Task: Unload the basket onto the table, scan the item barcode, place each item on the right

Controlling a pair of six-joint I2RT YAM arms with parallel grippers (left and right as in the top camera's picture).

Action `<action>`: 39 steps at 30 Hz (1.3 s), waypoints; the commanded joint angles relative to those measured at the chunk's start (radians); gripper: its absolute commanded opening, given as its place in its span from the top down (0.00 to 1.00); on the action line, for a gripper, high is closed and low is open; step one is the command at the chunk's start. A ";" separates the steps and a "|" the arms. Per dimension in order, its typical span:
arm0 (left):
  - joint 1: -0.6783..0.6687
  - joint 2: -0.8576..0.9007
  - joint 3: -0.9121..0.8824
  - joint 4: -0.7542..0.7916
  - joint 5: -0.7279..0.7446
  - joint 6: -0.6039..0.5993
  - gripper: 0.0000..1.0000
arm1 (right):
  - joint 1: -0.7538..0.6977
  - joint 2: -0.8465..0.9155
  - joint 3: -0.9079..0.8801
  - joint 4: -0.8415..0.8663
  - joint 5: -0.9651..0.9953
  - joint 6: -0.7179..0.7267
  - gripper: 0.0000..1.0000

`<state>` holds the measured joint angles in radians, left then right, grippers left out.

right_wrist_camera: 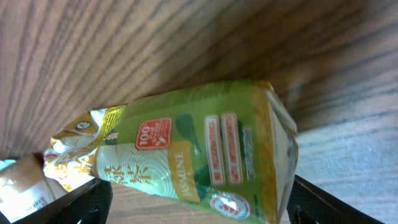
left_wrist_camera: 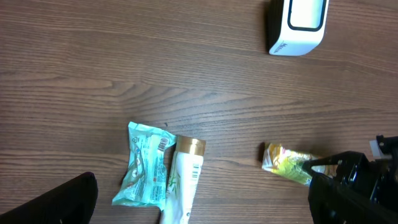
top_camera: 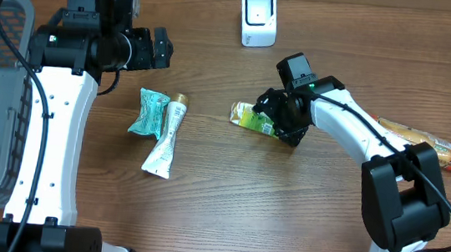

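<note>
table [top_camera: 227, 193]: matt wood grain | tea packet [right_wrist_camera: 205, 155]: glossy crinkled film | scanner [top_camera: 259, 18]: smooth white plastic

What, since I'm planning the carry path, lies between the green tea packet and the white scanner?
Nothing: only bare wooden table separates the green tea packet from the white scanner, clearest in the overhead view.

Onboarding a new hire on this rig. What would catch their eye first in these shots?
The yellow-green tea pack lying right of centre, with the right gripper straddling it, fingers spread. Beyond it, at the far edge, stands the white scanner. Left of centre, a green packet and a white tube lie side by side.
</note>
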<state>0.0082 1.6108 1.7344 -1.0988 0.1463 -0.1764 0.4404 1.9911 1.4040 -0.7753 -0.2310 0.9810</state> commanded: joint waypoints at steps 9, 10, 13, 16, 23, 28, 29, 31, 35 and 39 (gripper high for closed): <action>-0.002 -0.003 0.010 0.003 0.008 0.023 0.01 | 0.032 0.018 -0.011 0.031 0.086 0.022 0.11; -0.002 -0.003 0.010 0.003 0.008 0.023 0.00 | 0.032 0.018 -0.011 0.033 0.092 0.023 0.11; -0.002 -0.003 0.010 0.003 0.008 0.023 0.00 | 0.032 0.025 -0.011 0.035 0.108 0.044 0.11; -0.002 -0.003 0.010 0.003 0.008 0.023 0.01 | 0.032 0.037 -0.011 0.042 0.109 0.045 0.14; -0.002 -0.003 0.010 0.003 0.008 0.023 0.00 | 0.032 0.047 -0.011 0.040 0.106 0.064 0.51; -0.002 -0.003 0.010 0.003 0.008 0.023 0.00 | 0.032 0.047 -0.010 0.025 0.067 0.040 0.62; -0.002 -0.003 0.010 0.003 0.008 0.023 0.00 | 0.029 0.047 -0.008 0.026 0.044 0.010 0.63; -0.002 -0.003 0.010 0.003 0.008 0.023 0.00 | 0.022 0.045 0.011 0.006 -0.018 -0.092 0.67; -0.002 -0.003 0.010 0.003 0.008 0.023 0.00 | 0.005 0.037 0.074 -0.134 0.031 -0.194 0.65; -0.002 -0.003 0.010 0.003 0.008 0.023 0.00 | -0.031 0.037 0.108 -0.201 0.101 -0.293 0.55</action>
<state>0.0082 1.6108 1.7348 -1.0988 0.1463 -0.1764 0.4469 2.0270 1.4597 -0.9623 -0.1978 0.8085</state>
